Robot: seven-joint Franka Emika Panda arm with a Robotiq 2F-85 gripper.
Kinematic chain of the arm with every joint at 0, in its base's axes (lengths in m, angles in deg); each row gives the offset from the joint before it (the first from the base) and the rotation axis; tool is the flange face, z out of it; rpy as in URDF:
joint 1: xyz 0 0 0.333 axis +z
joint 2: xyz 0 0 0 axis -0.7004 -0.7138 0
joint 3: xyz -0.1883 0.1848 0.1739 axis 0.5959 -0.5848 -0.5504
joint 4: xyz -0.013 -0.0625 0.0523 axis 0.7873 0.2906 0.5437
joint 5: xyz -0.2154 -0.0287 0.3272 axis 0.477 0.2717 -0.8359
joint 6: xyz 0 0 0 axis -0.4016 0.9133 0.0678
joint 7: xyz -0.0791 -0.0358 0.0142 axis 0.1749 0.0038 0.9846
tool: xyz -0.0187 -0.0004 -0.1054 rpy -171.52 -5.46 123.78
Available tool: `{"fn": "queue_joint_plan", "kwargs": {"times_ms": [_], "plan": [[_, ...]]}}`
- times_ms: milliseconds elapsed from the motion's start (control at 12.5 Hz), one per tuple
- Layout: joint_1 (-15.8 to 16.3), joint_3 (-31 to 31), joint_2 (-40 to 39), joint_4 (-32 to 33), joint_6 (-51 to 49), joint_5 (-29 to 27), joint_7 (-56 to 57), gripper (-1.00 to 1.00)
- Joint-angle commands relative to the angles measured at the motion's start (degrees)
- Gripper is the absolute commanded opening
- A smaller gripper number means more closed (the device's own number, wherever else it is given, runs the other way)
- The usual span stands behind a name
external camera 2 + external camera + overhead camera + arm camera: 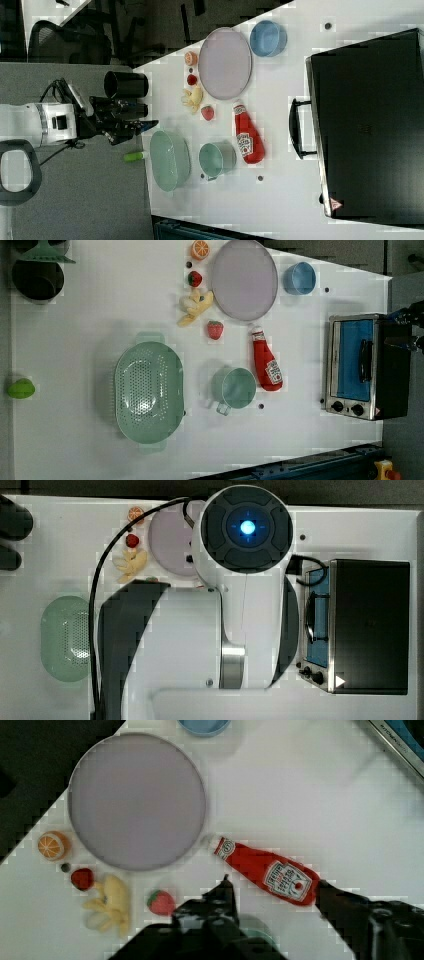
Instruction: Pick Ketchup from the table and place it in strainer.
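In the top view the arm's white body covered the middle of the bench [60,540]; the strainer [65,639] sat empty at the top view's left, so nothing of the task was done yet.

In the left view the Ketchup [265,361] lay flat on the bench between the green cup [235,388] and the toaster oven [357,365], cap towards the plate [244,279]. The cup stood between bottle and strainer [148,391].

In the right view the gripper [131,125] hung high, well apart from the bottle [247,136].

In the wrist view the jaws stood apart and empty, with the Ketchup [267,871] between and beyond them. The bottle had open bench around it, and the carry, I judged, would pass over the cup.
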State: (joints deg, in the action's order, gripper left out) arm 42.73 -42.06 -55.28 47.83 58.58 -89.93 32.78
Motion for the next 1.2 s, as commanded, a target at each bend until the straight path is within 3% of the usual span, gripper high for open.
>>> {"fn": "queue_joint_plan", "kwargs": {"times_ms": [80, 240, 720, 1200], "plan": [[-5.7, -3.4, 10.0, 3.6, -7.5, -0.5, 1.1, 0.59], [-5.6, -3.6, 9.5, 4.8, -6.9, -0.5, 1.2, 0.99], [-5.5, -4.7, 6.1, 14.1, 2.4, -0.5, 4.4, 1.00], [-5.5, -5.6, 3.1, 24.9, 15.1, -0.1, 34.4, 1.00]]}}
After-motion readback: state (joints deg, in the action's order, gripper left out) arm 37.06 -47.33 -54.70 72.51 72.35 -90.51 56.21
